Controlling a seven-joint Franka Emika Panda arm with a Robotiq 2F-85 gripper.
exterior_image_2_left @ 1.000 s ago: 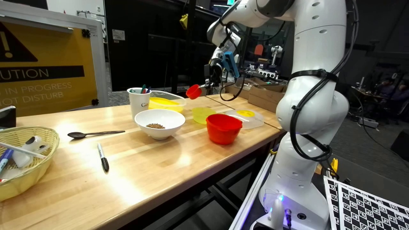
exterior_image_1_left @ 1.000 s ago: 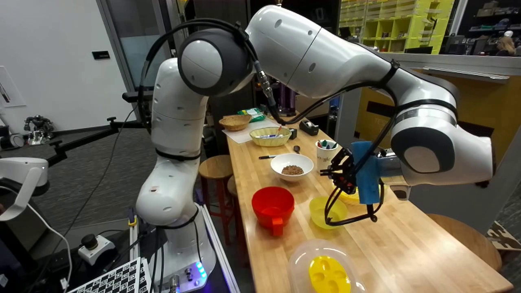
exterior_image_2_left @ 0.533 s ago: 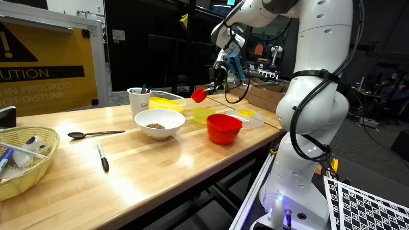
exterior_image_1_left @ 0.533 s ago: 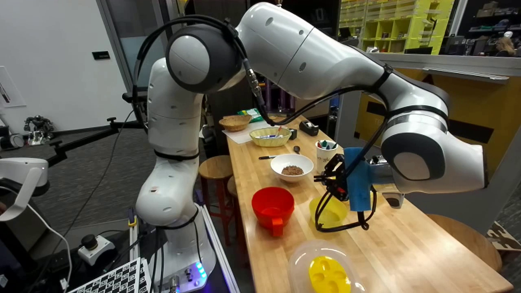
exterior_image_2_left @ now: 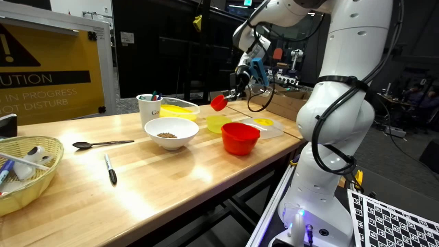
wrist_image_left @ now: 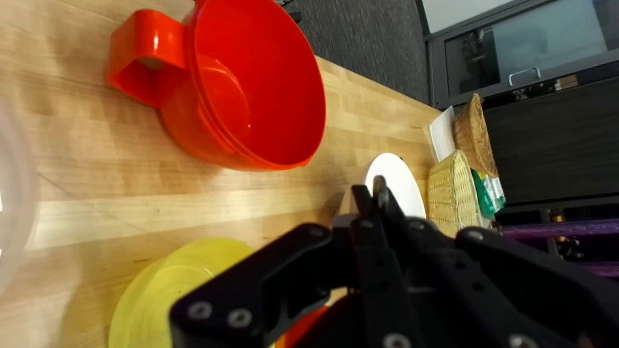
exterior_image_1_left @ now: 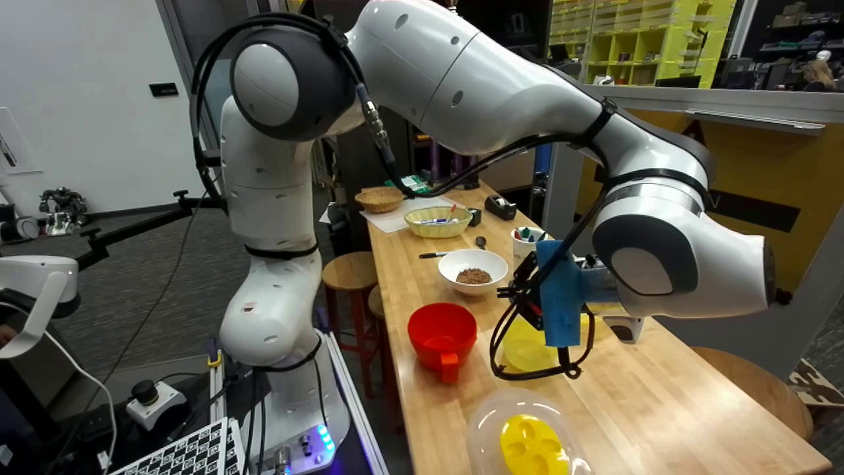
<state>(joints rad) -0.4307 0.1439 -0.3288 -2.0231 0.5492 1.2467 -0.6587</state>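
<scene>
We have the claw (exterior_image_2_left: 232, 94) clenched on a small red cup (exterior_image_2_left: 218, 103)

In an exterior view we find the small red cup just above the middle of the frame, tilted, held clear of the table (exterior_image_2_left: 151, 195), its upper right edge meeting the claw. In the wrist view the claw fills the lower right, nearest to us. Next comes a yellow bowl (wrist_image_left: 164, 299), lower left of centre, partly covered by the claw. We see a large red bowl (wrist_image_left: 261, 87) in the upper left, handle toward the left edge. Farther off in the wrist view, a white bowl (wrist_image_left: 401, 186) stands right of centre, behind the claw's tips; both exterior views show brown grains (exterior_image_2_left: 167, 135) inside it. Past that, toward the right, we make out a pale yellow basket (wrist_image_left: 445, 188), then a brown basket (wrist_image_left: 476, 140) with a green packet (wrist_image_left: 488, 195) beside it.
</scene>
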